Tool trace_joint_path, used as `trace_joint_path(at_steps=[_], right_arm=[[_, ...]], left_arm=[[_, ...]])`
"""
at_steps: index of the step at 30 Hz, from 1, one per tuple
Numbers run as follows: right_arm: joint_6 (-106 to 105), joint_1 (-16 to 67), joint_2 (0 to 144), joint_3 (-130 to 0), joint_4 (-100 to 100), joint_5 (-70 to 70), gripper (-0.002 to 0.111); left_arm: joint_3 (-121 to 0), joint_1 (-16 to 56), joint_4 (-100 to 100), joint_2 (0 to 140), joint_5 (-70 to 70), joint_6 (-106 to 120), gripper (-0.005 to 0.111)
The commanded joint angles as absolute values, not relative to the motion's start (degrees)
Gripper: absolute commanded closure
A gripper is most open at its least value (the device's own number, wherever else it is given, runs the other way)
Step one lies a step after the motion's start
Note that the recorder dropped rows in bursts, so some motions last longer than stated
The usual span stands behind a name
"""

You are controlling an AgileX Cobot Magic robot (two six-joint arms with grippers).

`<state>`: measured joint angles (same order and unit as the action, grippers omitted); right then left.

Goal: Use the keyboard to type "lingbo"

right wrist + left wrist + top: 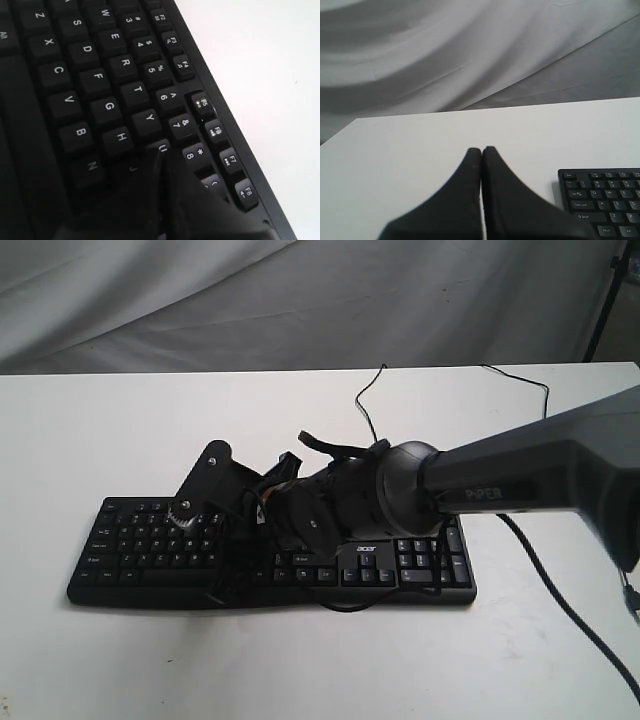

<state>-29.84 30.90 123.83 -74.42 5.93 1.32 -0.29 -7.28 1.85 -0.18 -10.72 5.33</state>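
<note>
The wide black keyboard (405, 568) lies across the middle of the white table (300, 660), number pad to the right. My right arm (520, 475) reaches across it from the right. In the right wrist view my right gripper (161, 152) is shut with nothing in it, its tip at the near edge of the U key (161, 146), beside J and just under 7 and 8. Whether the tip touches the key I cannot tell. My left gripper (481, 149) is shut and empty over bare table, left of the keyboard's (605, 200) Esc corner. It does not show in the exterior view.
The keyboard's thin black cable (368, 400) runs back toward the table's far edge. A thicker black cable (560, 600) trails off the arm at the right. A grey cloth (300, 300) hangs behind the table, with a dark stand leg (605, 300) at the top right.
</note>
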Motion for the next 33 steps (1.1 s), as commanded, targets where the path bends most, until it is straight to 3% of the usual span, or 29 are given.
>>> trace_joint_path(at_steps=[1,33], right_arm=[[-29.97,30.54,123.69,-74.79,5.46,0.00,0.108],[-29.97,29.17,122.38,-74.79,5.28,0.51,0.108]], left_arm=[[0.00,-7.07,1.82,0.00,-10.48,5.18,0.106],[0.00,-7.07,1.82,0.00,-10.48,5.18,0.106]])
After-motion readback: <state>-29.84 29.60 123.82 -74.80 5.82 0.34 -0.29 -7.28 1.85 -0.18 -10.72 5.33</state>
